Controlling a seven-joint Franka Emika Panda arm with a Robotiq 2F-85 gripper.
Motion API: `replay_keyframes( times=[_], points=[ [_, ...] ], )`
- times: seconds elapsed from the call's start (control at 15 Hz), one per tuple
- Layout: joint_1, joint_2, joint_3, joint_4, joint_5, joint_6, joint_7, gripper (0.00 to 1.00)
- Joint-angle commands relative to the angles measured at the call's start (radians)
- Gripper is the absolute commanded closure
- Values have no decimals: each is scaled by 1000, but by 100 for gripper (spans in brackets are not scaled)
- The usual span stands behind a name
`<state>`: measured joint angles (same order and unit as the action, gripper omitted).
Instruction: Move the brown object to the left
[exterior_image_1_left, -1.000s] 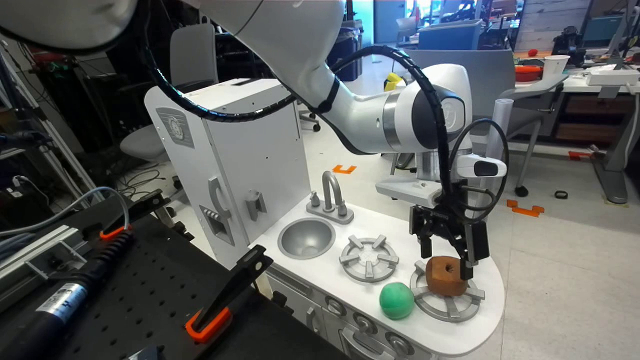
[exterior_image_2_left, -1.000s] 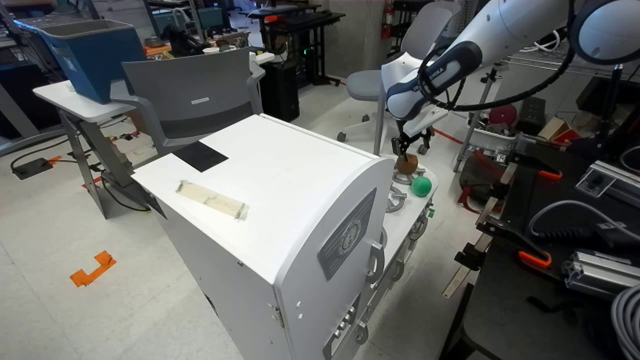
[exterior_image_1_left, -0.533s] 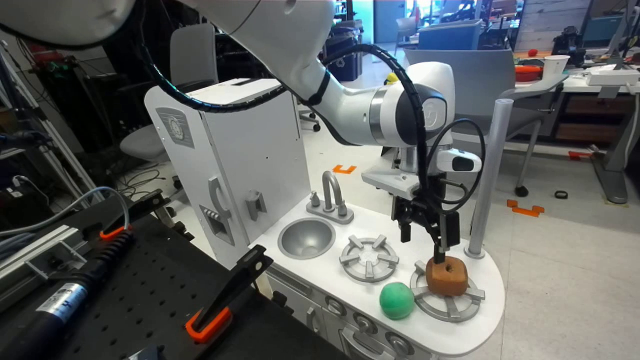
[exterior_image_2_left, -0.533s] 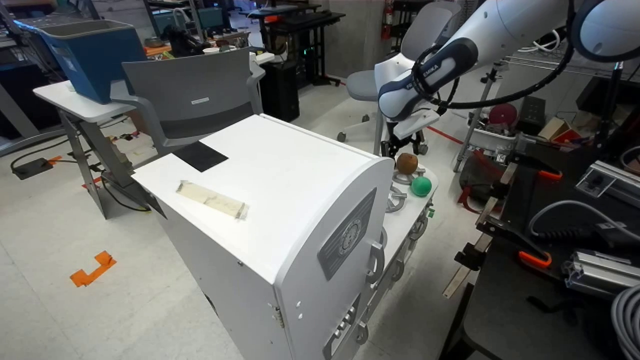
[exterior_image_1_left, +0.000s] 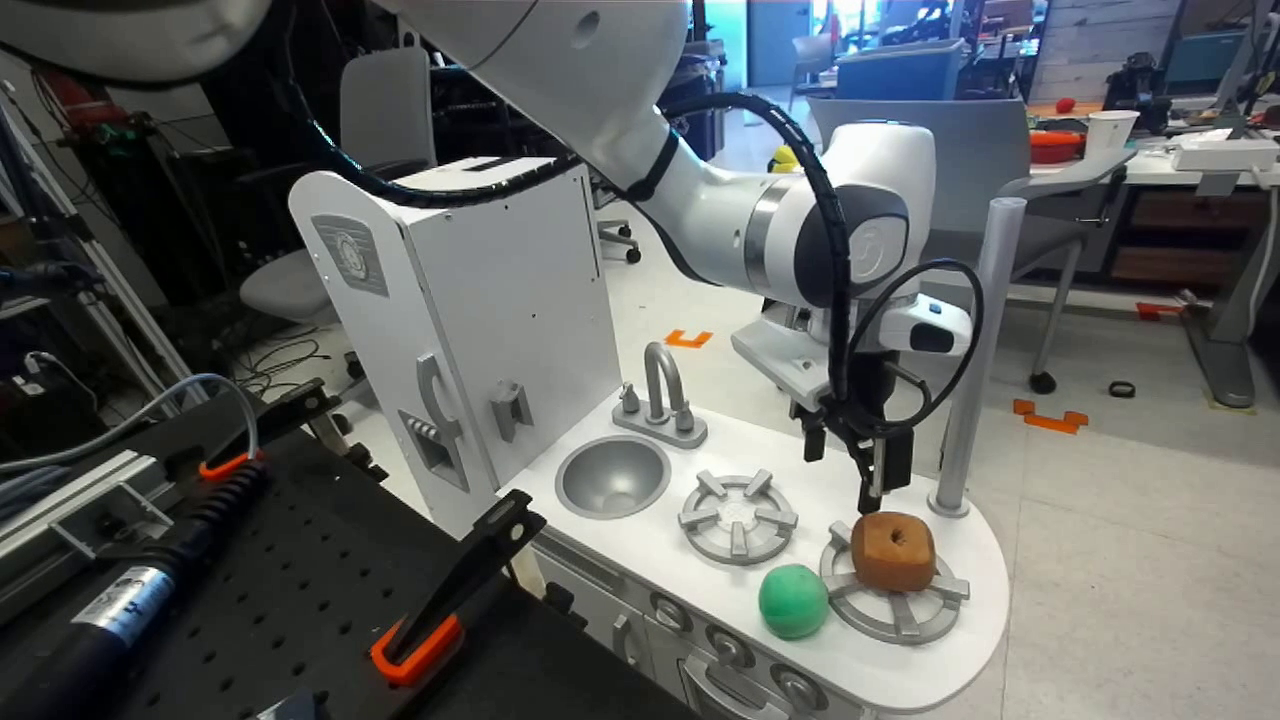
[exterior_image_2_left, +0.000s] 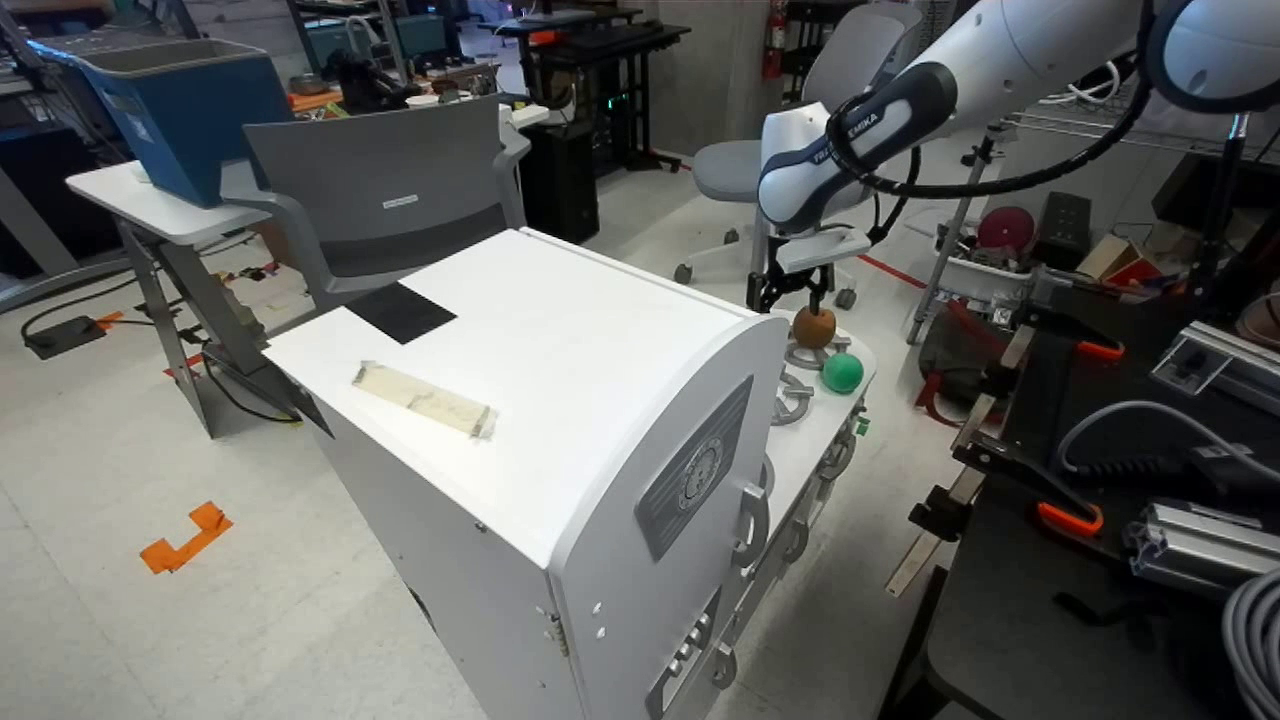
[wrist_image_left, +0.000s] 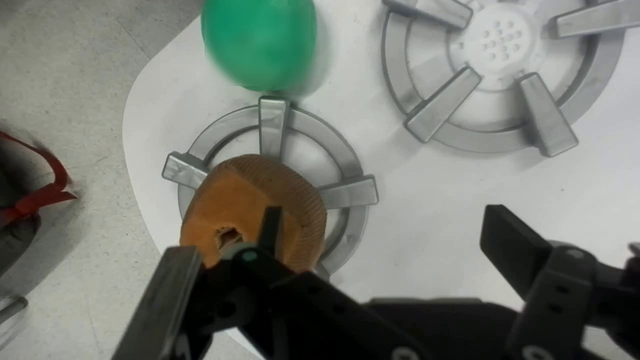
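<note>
resting on the burner (exterior_image_1_left: 904, 622), the brown object (exterior_image_1_left: 893, 553) is ungrasped; the gripper (exterior_image_1_left: 841, 480) gapes wide, holding nothing, so grasp, leftward move and release all seem undone.

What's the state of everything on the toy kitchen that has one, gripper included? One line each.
Brown object: ungripped, sitting on a burner grate
Gripper: open, close to the brown object, contact unclear
Green ball: ungripped, resting on the white counter
Fridge door: shut
Oven door: looks shut, lower part out of frame
Stove knobs: setting can't be read
Faucet: upright
</note>
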<state>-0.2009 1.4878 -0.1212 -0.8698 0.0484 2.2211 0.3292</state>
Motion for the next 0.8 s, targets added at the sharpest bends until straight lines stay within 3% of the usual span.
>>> replay_keyframes(
  times=[0.0,0.6,0.67,0.73],
  points=[
    [-8,0,-25,-16,1,40,36,0],
    [0,0,-92,-54,-13,52,141,0],
    [0,0,-93,-56,-11,53,152,25],
    [1,0,-94,-58,-11,54,158,26]
  ],
)
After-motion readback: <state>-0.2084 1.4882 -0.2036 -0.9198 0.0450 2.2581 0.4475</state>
